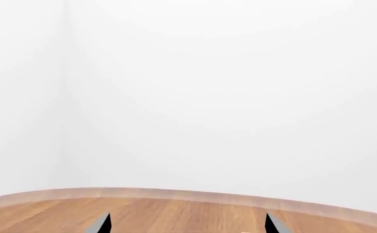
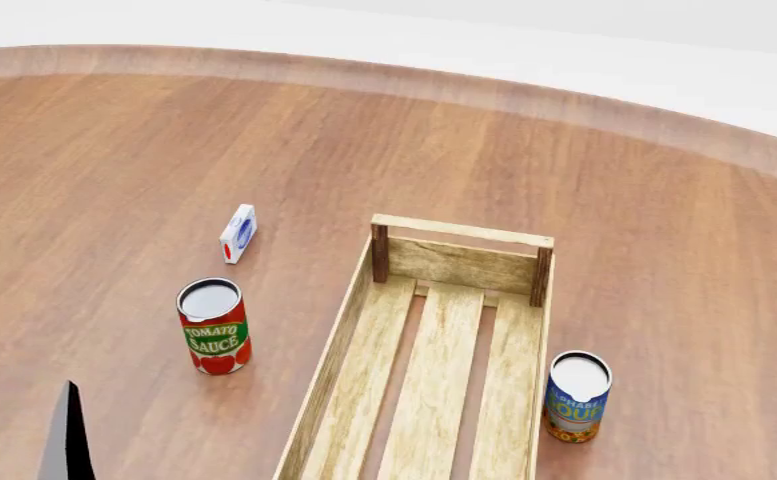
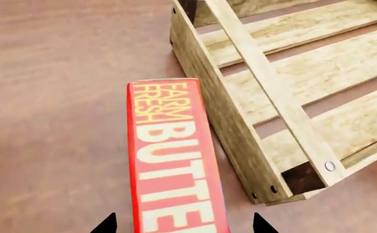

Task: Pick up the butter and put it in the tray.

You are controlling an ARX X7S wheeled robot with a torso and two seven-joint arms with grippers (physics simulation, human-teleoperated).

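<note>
In the right wrist view the butter (image 3: 172,155), a red-orange carton with "FARM FRESH BUTTER" lettering, lies lengthwise on the wooden table beside the tray's (image 3: 227,121) outer side wall. My right gripper (image 3: 183,225) is open and straddles the carton's near end, with a gap on each side between the dark fingertips and the carton. The head view shows the tray (image 2: 462,232) with nothing in it; the butter and the right gripper are out of that view. My left gripper (image 1: 187,225) is open and holds nothing, above the table near its edge; one of its fingers (image 2: 65,440) shows at the head view's lower left.
A tomato sauce can (image 2: 213,326) stands left of the tray. A blue-labelled can (image 2: 578,396) stands against its right side. A small white-blue-red carton (image 2: 237,233) lies farther back on the left. The table's curved edge (image 2: 495,95) runs across the back, with a white wall behind it.
</note>
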